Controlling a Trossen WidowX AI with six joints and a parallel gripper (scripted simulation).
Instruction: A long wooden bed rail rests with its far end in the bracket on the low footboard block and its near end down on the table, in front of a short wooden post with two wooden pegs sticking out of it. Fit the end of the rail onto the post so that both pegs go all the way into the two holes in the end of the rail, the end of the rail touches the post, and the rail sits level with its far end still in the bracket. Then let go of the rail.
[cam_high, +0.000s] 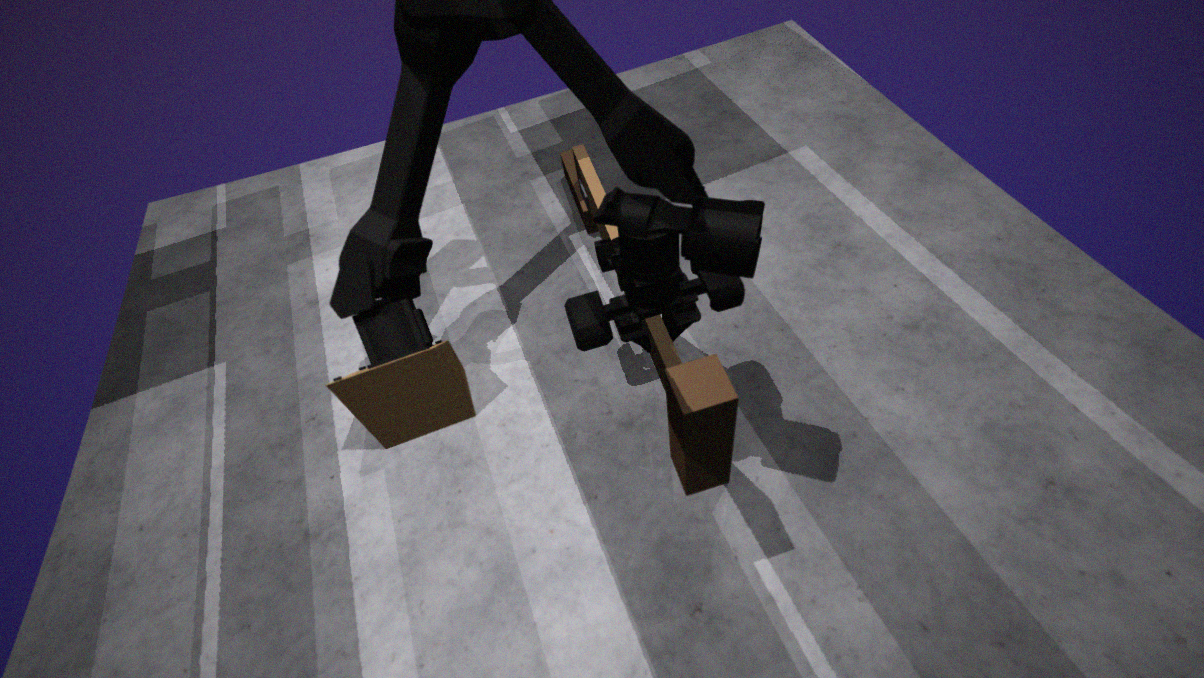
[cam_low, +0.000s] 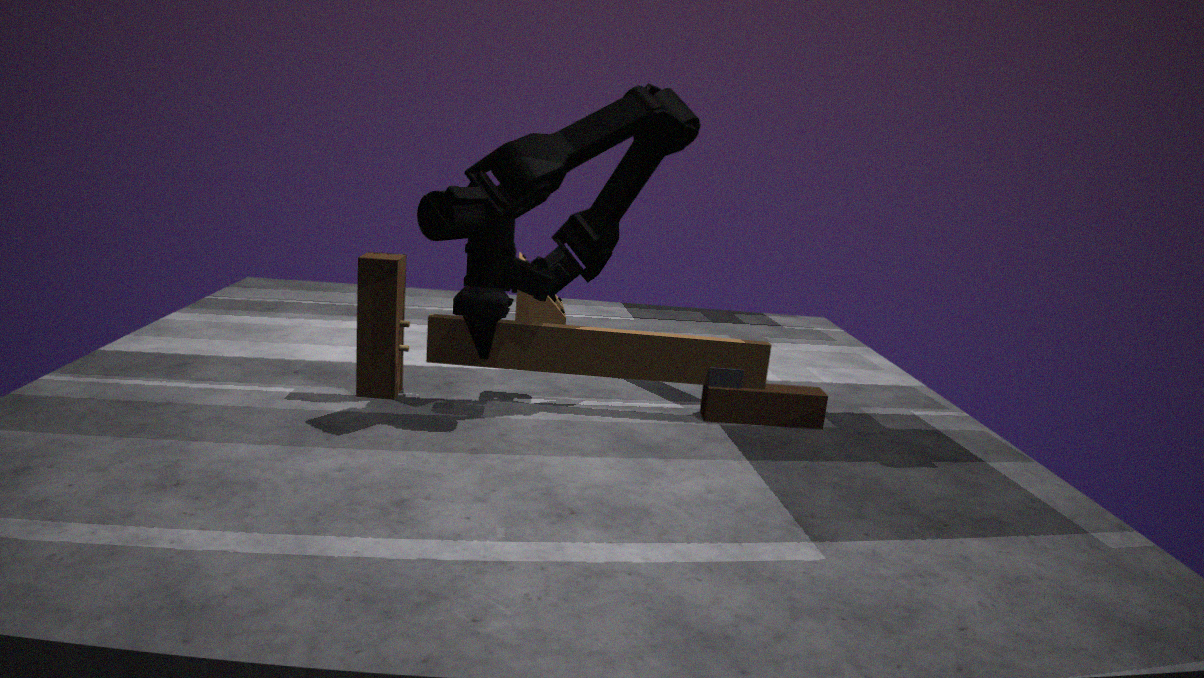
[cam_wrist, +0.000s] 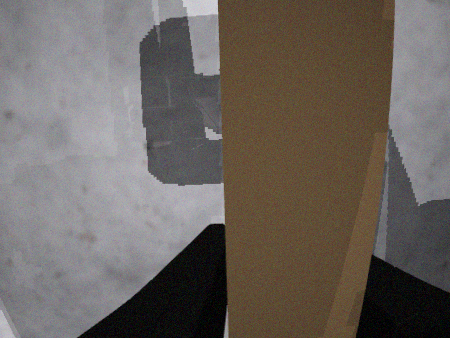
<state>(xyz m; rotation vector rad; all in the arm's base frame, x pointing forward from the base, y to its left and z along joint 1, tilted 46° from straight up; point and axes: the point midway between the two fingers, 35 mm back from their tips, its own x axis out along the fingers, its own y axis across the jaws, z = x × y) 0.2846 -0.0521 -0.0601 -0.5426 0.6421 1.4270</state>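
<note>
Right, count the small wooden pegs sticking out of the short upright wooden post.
2. Both small wooden pegs jut from the short upright wooden post on the side facing the long wooden rail: upper peg, lower peg. Neither has entered the rail.

Counted around the one post: two pegs jut from its side facing the one rail. Beyond the rail's far end from the post lies one footboard block carrying one bracket. One arm with one gripper stands behind the rail, near the post.
</note>
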